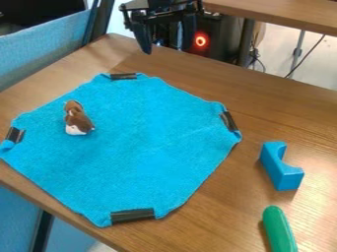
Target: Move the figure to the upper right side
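Note:
My black gripper [164,45] hangs at the top of the camera view, above the table's far edge, open with a wide gap and nothing between its fingers. The figure [78,119], a small brown and white animal, is on the left part of the blue cloth [145,147]. It stands well below and to the left of the gripper, apart from it. Black tape holds the cloth's corners to the wooden table.
A blue block with a curved notch [282,167] stands on the wooden table [197,219] to the right of the cloth. Nearer the bottom edge lies a green rounded object [279,230]. Blue partitions border the table at left; another tabletop [283,14] is at upper right.

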Robot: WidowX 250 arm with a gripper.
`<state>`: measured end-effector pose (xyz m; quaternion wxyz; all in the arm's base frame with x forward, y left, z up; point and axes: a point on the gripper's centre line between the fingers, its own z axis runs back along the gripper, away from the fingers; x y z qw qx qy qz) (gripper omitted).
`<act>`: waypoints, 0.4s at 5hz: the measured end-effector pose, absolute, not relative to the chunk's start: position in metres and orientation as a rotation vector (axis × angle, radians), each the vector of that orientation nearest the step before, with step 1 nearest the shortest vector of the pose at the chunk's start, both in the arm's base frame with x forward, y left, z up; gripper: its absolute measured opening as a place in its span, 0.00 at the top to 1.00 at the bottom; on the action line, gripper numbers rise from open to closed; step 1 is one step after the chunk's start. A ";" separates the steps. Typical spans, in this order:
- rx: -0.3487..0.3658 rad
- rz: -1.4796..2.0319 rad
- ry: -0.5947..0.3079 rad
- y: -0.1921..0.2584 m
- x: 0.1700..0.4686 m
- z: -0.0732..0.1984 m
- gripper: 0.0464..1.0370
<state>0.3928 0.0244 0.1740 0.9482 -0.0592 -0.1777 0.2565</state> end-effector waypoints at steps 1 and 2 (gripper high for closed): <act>-0.113 0.528 -0.327 0.025 0.393 0.160 0.04; -0.083 0.584 -0.329 0.031 0.393 0.147 0.04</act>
